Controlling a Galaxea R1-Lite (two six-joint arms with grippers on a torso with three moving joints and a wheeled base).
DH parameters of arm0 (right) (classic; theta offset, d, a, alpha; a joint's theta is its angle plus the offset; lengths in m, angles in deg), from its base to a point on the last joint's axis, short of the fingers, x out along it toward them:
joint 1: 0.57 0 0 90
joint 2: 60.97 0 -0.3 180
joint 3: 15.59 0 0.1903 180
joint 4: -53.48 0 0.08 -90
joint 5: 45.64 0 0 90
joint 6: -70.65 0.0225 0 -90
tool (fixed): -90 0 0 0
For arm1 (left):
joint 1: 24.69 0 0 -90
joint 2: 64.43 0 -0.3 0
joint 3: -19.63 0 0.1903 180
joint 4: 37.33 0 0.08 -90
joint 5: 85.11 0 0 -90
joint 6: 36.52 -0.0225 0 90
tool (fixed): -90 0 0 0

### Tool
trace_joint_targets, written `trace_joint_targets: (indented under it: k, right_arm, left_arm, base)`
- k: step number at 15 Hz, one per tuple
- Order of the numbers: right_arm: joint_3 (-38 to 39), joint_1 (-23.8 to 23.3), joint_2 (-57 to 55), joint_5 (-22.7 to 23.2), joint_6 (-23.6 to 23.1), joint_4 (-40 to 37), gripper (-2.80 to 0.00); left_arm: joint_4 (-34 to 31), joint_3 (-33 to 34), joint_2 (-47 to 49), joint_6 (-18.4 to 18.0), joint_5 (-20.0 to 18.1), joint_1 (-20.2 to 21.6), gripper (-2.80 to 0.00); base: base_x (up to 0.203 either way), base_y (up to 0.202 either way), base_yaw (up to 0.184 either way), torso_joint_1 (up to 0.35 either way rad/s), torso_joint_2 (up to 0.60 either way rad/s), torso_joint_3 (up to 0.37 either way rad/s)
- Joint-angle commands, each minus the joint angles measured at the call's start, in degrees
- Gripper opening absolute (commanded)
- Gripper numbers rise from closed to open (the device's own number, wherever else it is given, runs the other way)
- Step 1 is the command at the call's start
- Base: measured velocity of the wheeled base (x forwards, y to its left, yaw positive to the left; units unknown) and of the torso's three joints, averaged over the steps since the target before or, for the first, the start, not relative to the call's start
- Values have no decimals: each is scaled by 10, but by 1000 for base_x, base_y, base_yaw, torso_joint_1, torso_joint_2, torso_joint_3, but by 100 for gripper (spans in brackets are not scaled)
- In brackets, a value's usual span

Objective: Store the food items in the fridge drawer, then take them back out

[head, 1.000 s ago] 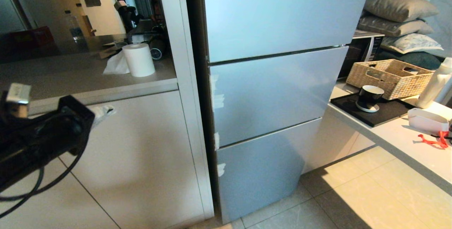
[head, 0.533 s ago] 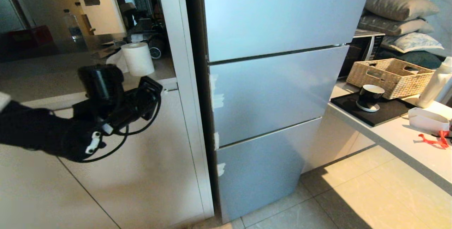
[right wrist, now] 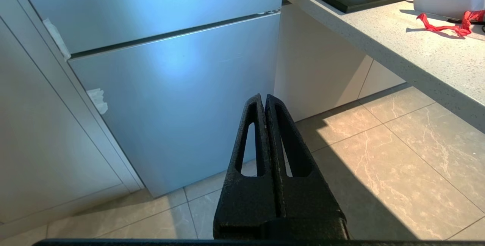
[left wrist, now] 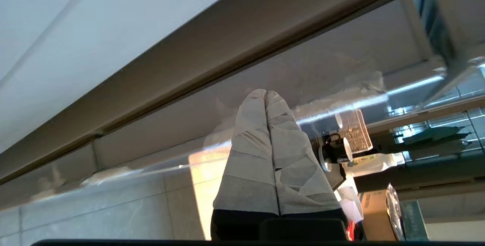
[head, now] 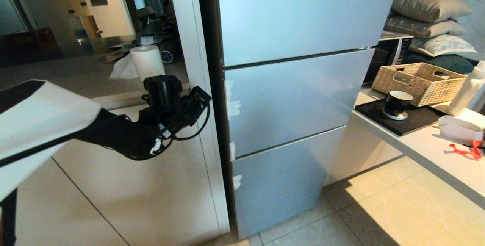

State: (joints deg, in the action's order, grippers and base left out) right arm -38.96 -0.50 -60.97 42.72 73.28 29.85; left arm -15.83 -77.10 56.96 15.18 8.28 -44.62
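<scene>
Three flat blue-grey fronts of the fridge (head: 295,98) are all shut, so the fridge drawer is hidden behind them, and the red food item cannot be found in any view.

Beside the fridge, a white cabinet (head: 144,185) stands behind the left arm (head: 125,136), which reaches across it at about the height of the middle front, its wrist close to the fridge's left edge. The left gripper (left wrist: 265,94) has its white-taped fingers (left wrist: 250,143) pressed flat together with nothing between them. Its tips point at a glossy panel just ahead that mirrors the far counter; whether they touch it cannot be told.

The right gripper (right wrist: 264,98) hangs low over the tiled floor (right wrist: 379,155), black jaws closed on nothing. The fridge's lowest front lies ahead of it and well apart.

To the right of that gripper and higher up runs a pale counter (head: 428,143). On it, away from both grippers, sit a wicker basket (head: 416,83), a black tray (head: 413,121) carrying a dark cup (head: 396,104), a white container (head: 458,128) and, just beside that, a red strap scrap (head: 464,150).

Above and behind the left gripper's wrist, a paper roll (head: 147,62) stands upright on the ledge over the cabinet.
</scene>
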Motion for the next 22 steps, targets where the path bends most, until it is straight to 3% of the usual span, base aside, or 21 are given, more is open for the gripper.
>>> trace_joint_targets:
  k: [1, 6, 9, 11, 15, 17, 22]
  right_arm:
    - [0, 0, 0, 0, 0, 0, -280]
    - [0, 0, -1, 0, 0, 0, -280]
    - [0, 0, -1, 0, 0, 0, -280]
    - [0, 0, -1, 0, 0, 0, -280]
    - [0, 0, -1, 0, 0, 0, -280]
    - [0, 0, 0, 0, 0, 0, -280]
    - [0, 0, -1, 0, 0, 0, -280]
  left_arm:
    - [5, -39, 37, 1, 3, -7, -280]
    - [7, -121, 81, -6, 4, -14, -280]
    - [7, -136, 89, -6, 7, -15, -280]
    - [7, -162, 105, -8, 29, -17, -280]
    - [8, -168, 108, -18, 40, -27, -280]
    - [8, -169, 108, -19, 58, -52, -280]
    - [8, -164, 104, -18, 57, -58, -280]
  base:
    - [0, 0, 0, 0, 0, 0]
    - [0, 0, 0, 0, 0, 0]
    - [0, 0, 0, 0, 0, 0]
    - [0, 0, 0, 0, 0, 0]
    - [0, 0, 0, 0, 0, 0]
    - [0, 0, 0, 0, 0, 0]
    - [0, 0, 0, 0, 0, 0]
